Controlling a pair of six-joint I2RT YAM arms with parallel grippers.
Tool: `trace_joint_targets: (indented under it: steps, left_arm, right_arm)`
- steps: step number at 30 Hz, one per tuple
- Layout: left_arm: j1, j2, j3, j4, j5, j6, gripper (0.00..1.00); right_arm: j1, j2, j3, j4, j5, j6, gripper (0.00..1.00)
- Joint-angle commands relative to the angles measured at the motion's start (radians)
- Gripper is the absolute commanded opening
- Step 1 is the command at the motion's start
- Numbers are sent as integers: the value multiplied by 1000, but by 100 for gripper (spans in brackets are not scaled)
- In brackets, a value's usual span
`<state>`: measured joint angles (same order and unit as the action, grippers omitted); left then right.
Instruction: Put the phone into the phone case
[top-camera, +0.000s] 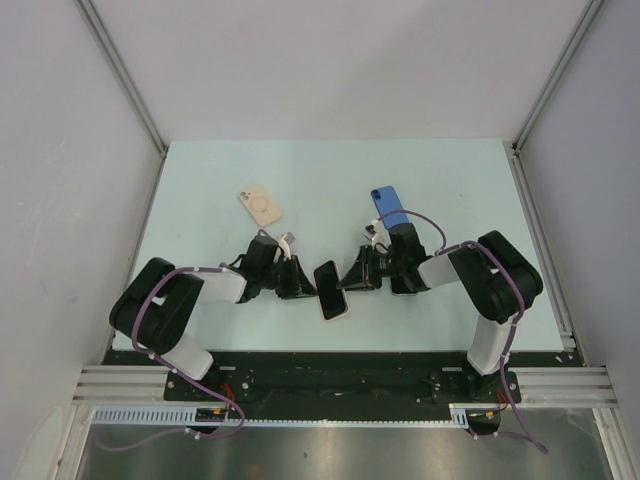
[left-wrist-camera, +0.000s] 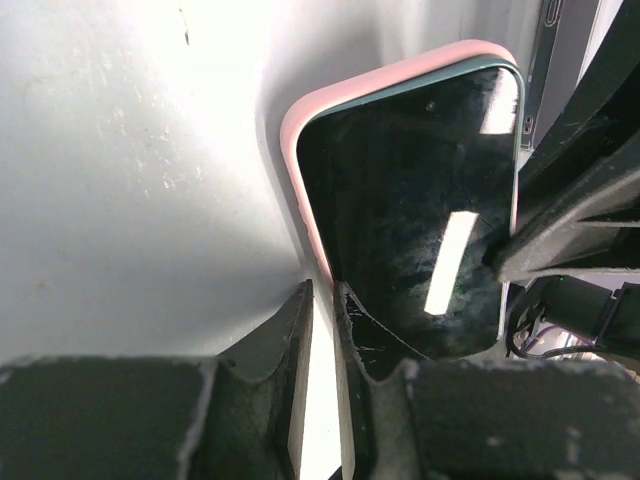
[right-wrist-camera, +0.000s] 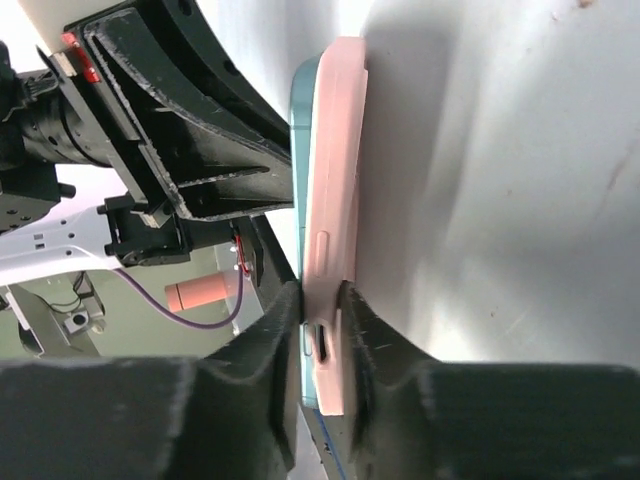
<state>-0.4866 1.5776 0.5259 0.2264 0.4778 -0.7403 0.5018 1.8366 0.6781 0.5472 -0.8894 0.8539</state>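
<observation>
**A:** Where is the phone (top-camera: 328, 283)?

**B:** Mid-desk (top-camera: 460, 190), on the near side, right between the two tools. Its dark screen faces up, and it sits in the pink phone case (top-camera: 336, 313), whose rim shows around its near end.

**A:** Which way does it run?

**B:** Its long axis runs near to far, with the far end leaning a little left. The left tool (top-camera: 306, 287) meets it from the left long side and the right tool (top-camera: 354, 279) from the right. Neither arm is clearly nearer.

**A:** Are the tools on it?

**B:** Both are. In the right wrist view the right tool's fingers (right-wrist-camera: 275, 330) are clamped across the stack, one on the phone's teal edge and the other on the case's back. In the left wrist view the left tool's fingers are almost together, pinching the case's pink rim.

**A:** Is it seated?

**B:** Nearly, I judge. Some teal shows beside the pink along the right side, so the squeeze belongs there, across the thickness. I cannot tell whether it rests on the desk.
</observation>
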Motion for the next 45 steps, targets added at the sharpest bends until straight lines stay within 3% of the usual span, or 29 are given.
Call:
trace_joint_targets:
  steps: [1,3,6,11,14,18,22,30,40,43,45]
  left_arm:
    - [-1,10,-9,-65,-47,38,21]
    - [-1,4,-13,-62,-44,35,23]
    - [-1,-7,-17,-59,-38,29,27]
    - [-1,-17,-10,-68,-27,27,36]
    - [-1,-63,-13,-87,-27,36,46]
    - [-1,-183,-38,-78,-4,48,71]
    - [0,-321,-60,-78,59,76,86]
    - [5,-536,-112,65,205,-5,88]
    - [5,-568,-153,258,260,-117,80]
    - [5,-541,-170,354,286,-174,71]
    - [5,-524,-175,384,308,-205,54]
  right_arm:
    - [6,-59,20,-61,39,-56,13]
    - [14,-68,35,-154,79,-113,0]
    - [37,-91,70,-257,136,-174,0]
    - [38,-96,81,-274,132,-174,0]
    - [24,-109,80,-274,109,-171,0]
    - [0,-178,68,-248,101,-138,0]
    - [-20,-264,45,-169,64,-44,0]
    - [-19,-382,-2,107,-9,213,0]
    - [27,-404,-101,431,-43,430,0]
    - [43,-384,-120,519,-40,473,0]
    - [55,-376,-124,548,-40,479,0]
